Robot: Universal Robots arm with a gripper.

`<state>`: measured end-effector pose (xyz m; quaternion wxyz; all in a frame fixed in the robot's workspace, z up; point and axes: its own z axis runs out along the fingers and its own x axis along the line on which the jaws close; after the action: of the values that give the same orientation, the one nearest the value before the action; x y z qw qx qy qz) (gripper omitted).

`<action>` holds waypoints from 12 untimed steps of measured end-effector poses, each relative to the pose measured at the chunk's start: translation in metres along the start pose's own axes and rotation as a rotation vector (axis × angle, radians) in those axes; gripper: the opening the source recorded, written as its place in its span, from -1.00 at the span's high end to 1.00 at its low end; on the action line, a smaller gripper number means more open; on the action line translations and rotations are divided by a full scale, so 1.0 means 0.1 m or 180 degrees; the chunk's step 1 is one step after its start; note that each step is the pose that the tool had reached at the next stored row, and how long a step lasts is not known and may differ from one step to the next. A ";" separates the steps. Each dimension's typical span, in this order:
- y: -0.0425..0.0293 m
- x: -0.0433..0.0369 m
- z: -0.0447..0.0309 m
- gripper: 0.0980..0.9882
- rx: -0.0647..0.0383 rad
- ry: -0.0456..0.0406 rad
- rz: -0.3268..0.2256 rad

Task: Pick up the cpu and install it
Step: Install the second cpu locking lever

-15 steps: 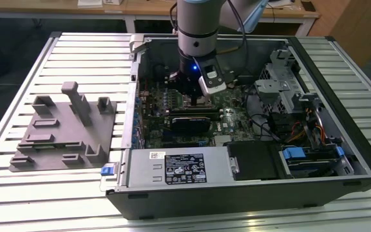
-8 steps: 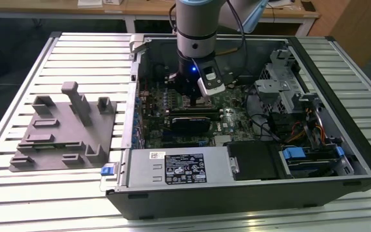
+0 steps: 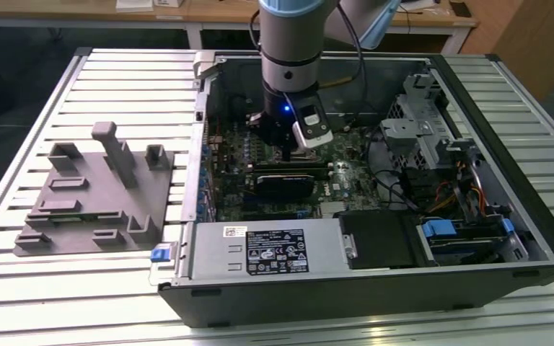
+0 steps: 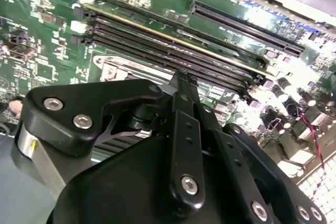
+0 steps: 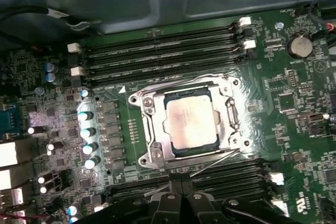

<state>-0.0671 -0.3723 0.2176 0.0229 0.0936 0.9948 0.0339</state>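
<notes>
Already seated: the cpu is seen lying flat in the socket frame on the motherboard.

Nothing is held by the gripper, whose fingers appear drawn close together just beside the socket, next to the memory slots. The retention frame looks unlatched, so the chip could be shifted, and the socket contacts beneath damaged, if the fingers were dragged across it. Inside the computer case, cables could be snagged.

Your black, bolted gripper linkage crowds the lower frame. Behind it, you have the green motherboard; long black memory slots run diagonally from upper left toward right.
</notes>
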 end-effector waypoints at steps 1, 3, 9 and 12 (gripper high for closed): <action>-0.012 0.014 0.003 0.98 -0.0014 0.0002 0.0001; -0.035 0.033 0.008 0.98 -0.0043 0.0008 0.0002; -0.073 0.094 0.032 0.98 -0.0160 0.0030 0.0009; -0.089 0.118 0.052 0.98 -0.0186 0.0035 0.0010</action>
<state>-0.0800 -0.3785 0.2112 0.0200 0.0943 0.9933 0.0635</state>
